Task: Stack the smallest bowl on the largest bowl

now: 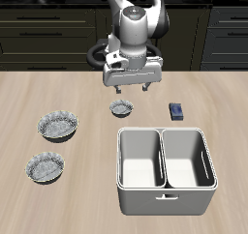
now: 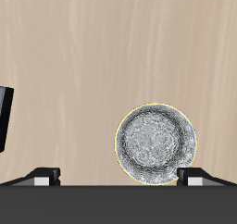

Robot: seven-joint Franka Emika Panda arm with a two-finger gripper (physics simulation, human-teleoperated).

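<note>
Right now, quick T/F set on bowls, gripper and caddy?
1. The gripper holds the smallest bowl. False: the bowl sits on the table, and the wrist view shows it between the fingers but unclamped.
2. Three bowls are on the table. True: the smallest, the largest bowl and a paler bowl.
3. The smallest bowl is stacked on the largest bowl. False: they stand apart on the table.
4. The caddy has two compartments, both empty. True.
5. A small dark box lies inside the caddy. False: it lies on the table behind it.
</note>
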